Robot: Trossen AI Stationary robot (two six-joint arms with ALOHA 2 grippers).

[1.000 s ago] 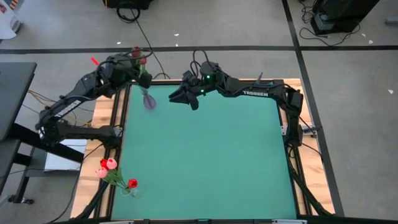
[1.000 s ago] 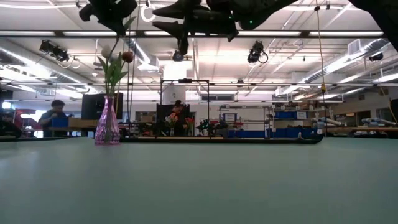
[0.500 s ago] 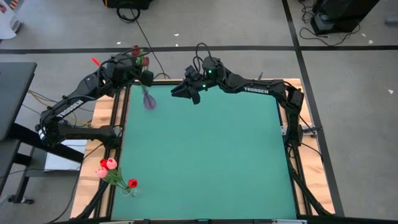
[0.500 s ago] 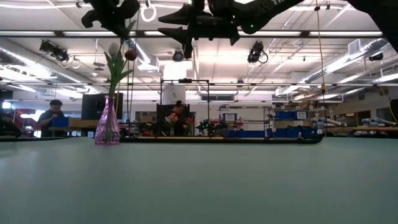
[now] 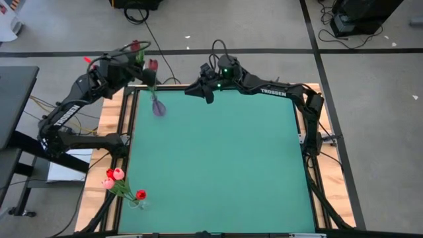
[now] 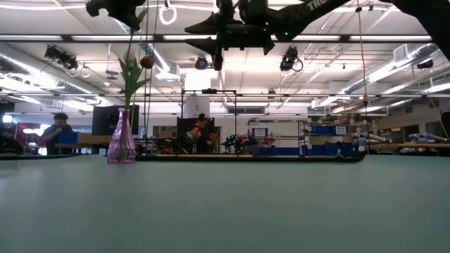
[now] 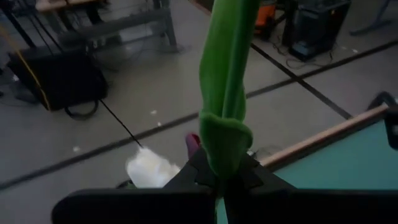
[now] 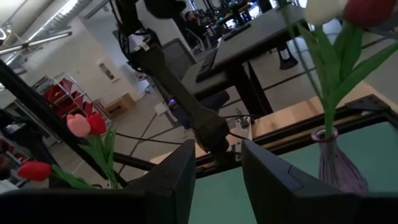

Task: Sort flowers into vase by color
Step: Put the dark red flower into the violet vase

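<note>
Left gripper (image 7: 224, 180) closed on tulip stem (image 7: 225, 93) above purple vase (image 5: 158, 106), far-left corner of table (image 5: 218, 165). Right gripper (image 8: 216, 168) fingers apart, empty. Stem should be lowered vertical, released once seated.

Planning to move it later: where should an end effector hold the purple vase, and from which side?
Its narrow neck, coming level across the table: the purple vase flares at the base, and tulips fill its mouth.
</note>
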